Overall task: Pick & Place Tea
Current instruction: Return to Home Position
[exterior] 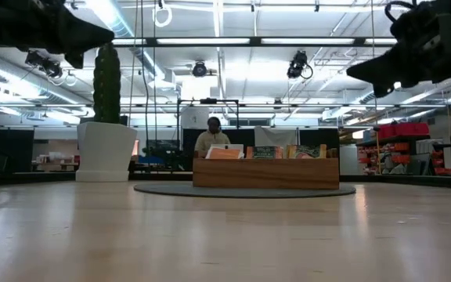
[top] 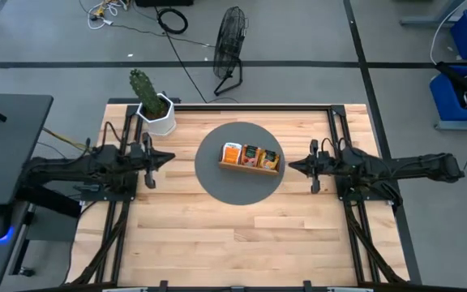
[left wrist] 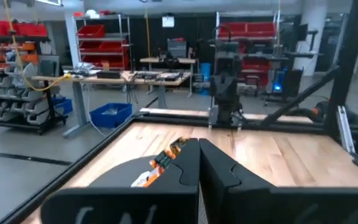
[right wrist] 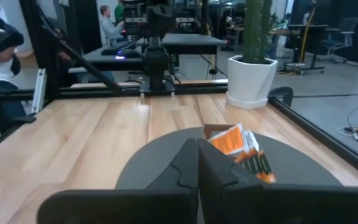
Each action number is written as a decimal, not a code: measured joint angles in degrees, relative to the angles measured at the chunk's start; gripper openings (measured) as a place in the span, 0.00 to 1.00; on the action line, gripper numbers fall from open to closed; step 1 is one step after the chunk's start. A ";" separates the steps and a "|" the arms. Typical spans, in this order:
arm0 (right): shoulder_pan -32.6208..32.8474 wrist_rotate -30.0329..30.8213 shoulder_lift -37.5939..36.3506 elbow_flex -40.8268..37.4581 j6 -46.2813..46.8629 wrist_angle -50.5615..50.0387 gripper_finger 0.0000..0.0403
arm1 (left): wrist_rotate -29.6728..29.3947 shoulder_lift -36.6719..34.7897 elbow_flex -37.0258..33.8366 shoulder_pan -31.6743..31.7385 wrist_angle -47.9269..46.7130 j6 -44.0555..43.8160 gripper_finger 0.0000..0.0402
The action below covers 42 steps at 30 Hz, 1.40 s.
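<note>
By my reading the job is done: all the tea (top: 251, 155) I can see stands in the wooden organizer (top: 250, 169) on the grey round mat (top: 213, 182) at mid-table, and I spot no loose sachet on the table (top: 217, 243). My left gripper (top: 167, 158) hangs left of the mat and my right gripper (top: 293, 166) right of it. Both have fingers pressed together, holding and touching nothing.

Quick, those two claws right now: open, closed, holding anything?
Left gripper: closed, empty, raised over the table, left of the tray.
Right gripper: closed, empty, raised right of the tray.
</note>
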 joint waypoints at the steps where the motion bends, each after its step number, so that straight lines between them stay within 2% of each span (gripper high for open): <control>1: 0.00 0.28 -1.05 -0.73 0.03 -0.10 0.00 | -0.02 -1.07 0.00 -0.30 -1.31 0.33 0.00; 4: 0.00 0.43 -4.29 -2.33 0.05 -0.70 0.00 | -0.90 -4.23 0.00 -1.09 -4.67 0.60 0.00; 10: 0.00 1.57 -10.37 -2.87 0.12 -9.06 0.00 | -4.09 -9.76 -0.02 -2.23 -11.76 0.65 0.00; 14: 0.00 1.30 -13.69 -2.87 -0.15 -11.76 0.00 | -4.03 -13.56 -5.23 -2.76 -8.02 1.71 0.00; 19: 0.02 1.15 -16.53 -2.87 -0.30 -15.39 0.00 | -3.47 -13.21 -12.07 -2.84 0.23 2.10 0.00; 26: -0.04 -0.29 -17.25 -4.39 -1.21 -15.29 0.00 | 0.66 -13.30 -12.13 -2.82 -1.40 3.45 0.00; 35: -0.04 0.68 -17.01 -4.35 0.15 -15.10 0.01 | 0.76 -13.19 -12.11 -2.82 -2.38 5.34 0.01; 42: -0.04 0.89 -17.01 -4.35 2.52 -14.98 0.05 | 0.78 -12.79 -12.11 -2.82 -2.15 2.12 0.01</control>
